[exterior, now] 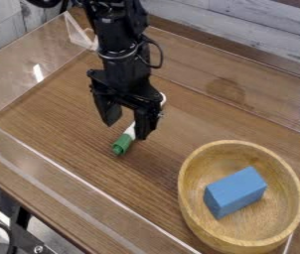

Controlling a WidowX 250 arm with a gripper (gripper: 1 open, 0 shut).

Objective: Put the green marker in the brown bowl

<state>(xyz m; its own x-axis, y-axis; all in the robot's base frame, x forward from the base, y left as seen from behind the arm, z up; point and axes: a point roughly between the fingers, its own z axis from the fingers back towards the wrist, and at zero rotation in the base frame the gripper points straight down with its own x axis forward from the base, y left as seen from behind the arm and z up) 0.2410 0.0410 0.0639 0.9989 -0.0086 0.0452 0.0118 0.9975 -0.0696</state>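
One black robot arm enters from the upper left of the frame and descends steeply toward the work surface. The wrist section is upright, with cabling visible along its side. The black two-fingered gripper [127,121] points straight down. Its jaws stand wide apart, one finger [103,111] to the left and the other to the right, both tips low and close to the surface. Whether the tips touch the surface cannot be determined.
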